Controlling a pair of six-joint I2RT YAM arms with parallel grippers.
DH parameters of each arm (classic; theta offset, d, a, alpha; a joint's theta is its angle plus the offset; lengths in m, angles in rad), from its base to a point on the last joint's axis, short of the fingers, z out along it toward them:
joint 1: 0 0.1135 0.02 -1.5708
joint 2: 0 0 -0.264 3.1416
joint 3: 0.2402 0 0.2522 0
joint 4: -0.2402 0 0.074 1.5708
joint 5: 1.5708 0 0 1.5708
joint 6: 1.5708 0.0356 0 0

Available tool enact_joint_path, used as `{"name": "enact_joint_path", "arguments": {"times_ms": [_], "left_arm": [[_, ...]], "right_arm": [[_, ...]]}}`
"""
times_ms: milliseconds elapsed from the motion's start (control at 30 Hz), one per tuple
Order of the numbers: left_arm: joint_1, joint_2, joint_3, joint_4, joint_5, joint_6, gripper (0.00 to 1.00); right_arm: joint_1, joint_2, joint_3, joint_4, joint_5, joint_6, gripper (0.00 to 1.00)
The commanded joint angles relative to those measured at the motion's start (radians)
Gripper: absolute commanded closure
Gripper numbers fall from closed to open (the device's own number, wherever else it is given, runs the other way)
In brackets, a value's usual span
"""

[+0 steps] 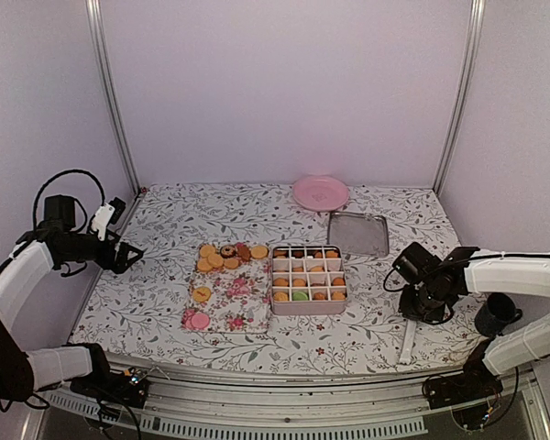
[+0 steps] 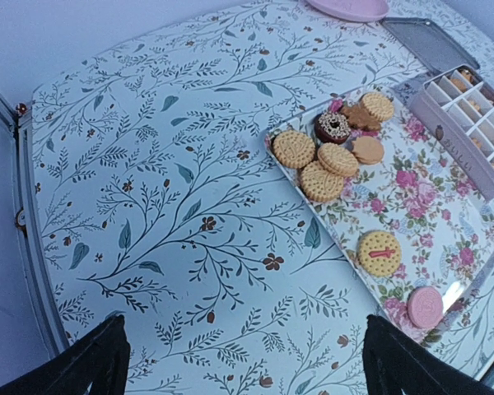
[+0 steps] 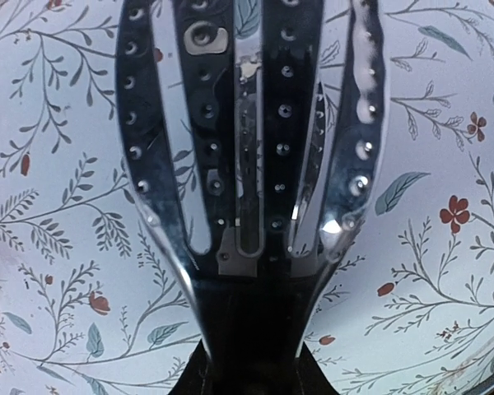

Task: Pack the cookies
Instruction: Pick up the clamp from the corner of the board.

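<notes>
My right claw (image 3: pixel 251 366) sits pinched narrow round the neck of a slotted utensil (image 3: pixel 247 164). The utensil's head reaches out ahead of the claw over the surface (image 3: pixel 58 164); I cannot tell whether it is lifted clear. The loose cookies (image 1: pixel 225 257) lie well to my left on a flowered tray (image 1: pixel 238 307), beyond the divided box (image 1: pixel 308 309). My left claw (image 2: pixel 243 362), spread wide and empty, is nearer them. From above, the utensil points toward the near edge, so I judge it must swing left. There is open room along the box's near side.
</notes>
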Motion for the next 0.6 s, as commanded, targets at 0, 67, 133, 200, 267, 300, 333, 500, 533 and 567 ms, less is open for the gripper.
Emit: {"name": "enact_joint_path", "arguments": {"times_ms": [0, 67, 133, 200, 267, 300, 333, 500, 533, 567], "left_arm": [[-0.001, 0.008, 0.002, 0.012, 0.005, 0.0, 0.01], [-0.001, 0.006, 0.003, 0.012, 0.005, -0.002, 0.01], [-0.001, 0.004, 0.007, 0.01, 0.005, -0.002, 0.01], [-0.002, 0.003, 0.009, 0.007, 0.004, 0.0, 0.01], [-0.001, 0.003, 0.012, 0.004, 0.0, 0.002, 0.01], [-0.001, 0.003, 0.014, 0.0, -0.001, 0.001, 0.01], [-0.001, 0.002, 0.015, -0.004, 0.0, 0.001, 0.01], [-0.001, -0.011, 0.016, -0.025, -0.004, 0.013, 0.0], [-0.001, -0.013, 0.016, -0.031, -0.004, 0.015, 0.01], [-0.002, -0.015, 0.016, -0.037, -0.005, 0.018, 0.01]], "right_arm": [[0.005, -0.078, 0.076, -0.04, 0.023, -0.015, 0.93], [0.004, -0.1, 0.115, -0.057, 0.025, -0.022, 0.94], [0.004, -0.117, 0.164, -0.059, 0.014, -0.037, 0.94], [0.005, -0.12, 0.224, -0.029, -0.015, -0.063, 0.94], [0.01, -0.098, 0.292, 0.026, -0.067, -0.101, 0.94], [0.02, -0.077, 0.334, 0.058, -0.088, -0.116, 0.94], [0.037, -0.03, 0.38, 0.095, -0.107, -0.128, 0.93], [0.14, 0.261, 0.676, 0.315, -0.276, -0.228, 0.89], [0.154, 0.337, 0.736, 0.353, -0.335, -0.245, 0.88], [0.168, 0.416, 0.807, 0.383, -0.394, -0.256, 0.88]]}}
